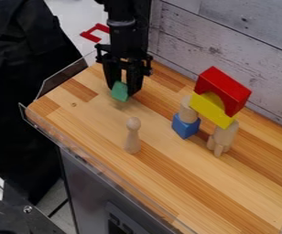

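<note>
Dark bolted plate at lower left | my gripper hangs over wooden counter, jaws parted only by green block I pinch | wooden peg stands upright | red arch tops yellow arch to the right

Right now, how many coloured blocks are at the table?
4: green block in the claw, blue block under a cylinder, yellow block atop that cylinder, red block on the yellow.
</note>
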`<action>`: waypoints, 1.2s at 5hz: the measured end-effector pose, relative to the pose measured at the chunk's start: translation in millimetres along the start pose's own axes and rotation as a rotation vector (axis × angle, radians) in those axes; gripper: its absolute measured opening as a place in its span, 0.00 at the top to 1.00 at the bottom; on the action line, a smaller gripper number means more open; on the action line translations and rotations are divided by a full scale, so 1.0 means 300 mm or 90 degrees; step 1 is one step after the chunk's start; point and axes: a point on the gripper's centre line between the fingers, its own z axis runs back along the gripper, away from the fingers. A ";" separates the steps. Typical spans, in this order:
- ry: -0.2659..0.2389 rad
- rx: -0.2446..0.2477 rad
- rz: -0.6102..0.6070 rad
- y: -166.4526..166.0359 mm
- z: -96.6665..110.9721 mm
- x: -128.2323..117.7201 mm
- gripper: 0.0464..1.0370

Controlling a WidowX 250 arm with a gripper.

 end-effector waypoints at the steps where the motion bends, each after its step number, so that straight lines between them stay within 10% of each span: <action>1: -0.002 0.017 0.018 0.020 -0.034 0.002 0.48; 2: 0.022 0.042 0.038 0.029 -0.039 -0.009 0.44; 4: 0.031 0.061 0.057 0.015 0.042 -0.009 0.03; 6: -0.029 0.063 -0.048 -0.194 0.368 -0.046 0.04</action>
